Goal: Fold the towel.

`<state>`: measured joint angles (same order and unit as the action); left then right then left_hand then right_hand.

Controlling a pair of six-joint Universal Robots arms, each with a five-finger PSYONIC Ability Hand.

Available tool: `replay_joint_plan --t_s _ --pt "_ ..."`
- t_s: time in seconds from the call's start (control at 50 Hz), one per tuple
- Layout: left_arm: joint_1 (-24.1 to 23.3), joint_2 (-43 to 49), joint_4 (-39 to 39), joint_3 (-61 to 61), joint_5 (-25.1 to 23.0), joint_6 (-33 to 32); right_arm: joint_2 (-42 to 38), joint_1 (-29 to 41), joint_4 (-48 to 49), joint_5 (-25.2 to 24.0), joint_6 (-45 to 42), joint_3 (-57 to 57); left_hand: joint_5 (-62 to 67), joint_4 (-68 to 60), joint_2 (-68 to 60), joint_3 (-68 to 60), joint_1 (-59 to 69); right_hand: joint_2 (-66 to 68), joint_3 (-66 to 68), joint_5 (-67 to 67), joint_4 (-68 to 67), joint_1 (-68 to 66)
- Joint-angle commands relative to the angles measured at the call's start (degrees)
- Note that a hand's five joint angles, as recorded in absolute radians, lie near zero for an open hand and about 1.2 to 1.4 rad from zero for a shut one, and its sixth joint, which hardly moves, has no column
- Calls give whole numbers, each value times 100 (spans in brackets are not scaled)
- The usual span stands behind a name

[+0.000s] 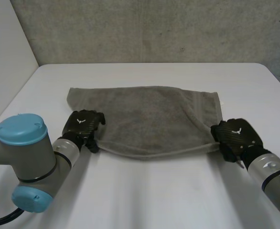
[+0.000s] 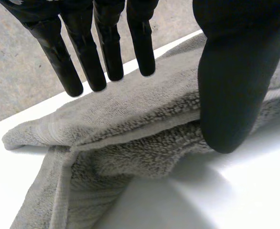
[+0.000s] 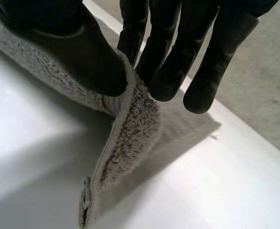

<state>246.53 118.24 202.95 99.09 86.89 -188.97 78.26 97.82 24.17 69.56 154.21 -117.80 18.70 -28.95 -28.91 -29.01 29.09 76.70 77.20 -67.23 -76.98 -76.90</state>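
Note:
A grey towel (image 1: 145,119) lies on the white table (image 1: 154,195), doubled over, with its near edge sagging toward me in the middle. My left hand (image 1: 84,124) is at the towel's near left corner. In the left wrist view the left hand (image 2: 106,43) holds its fingers straight just above the towel (image 2: 130,124), while its thumb rests against the layered edge. My right hand (image 1: 235,133) is at the near right corner. There the right hand (image 3: 97,52) pinches the towel's edge (image 3: 130,138) between thumb and fingers, lifting it off the table.
A grey wall (image 1: 154,28) stands behind the table's far edge, and a white panel (image 1: 6,47) stands at the left. Bare white tabletop stretches between the towel and me.

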Motion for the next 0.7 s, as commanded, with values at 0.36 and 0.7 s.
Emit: replay_joint_plan --t_s 0.36,0.7 --pt "501 243 316 -21 -5 -1353 -4 -527 18 -65 -14 161 -435 461 457 467 -475 330 280 -277 -302 -310" --pt "835 278 210 -100 -23 -1362 -13 -667 26 -12 -5 187 5121 -5096 -5100 -5090 5082 330 280 -277 -302 -310"
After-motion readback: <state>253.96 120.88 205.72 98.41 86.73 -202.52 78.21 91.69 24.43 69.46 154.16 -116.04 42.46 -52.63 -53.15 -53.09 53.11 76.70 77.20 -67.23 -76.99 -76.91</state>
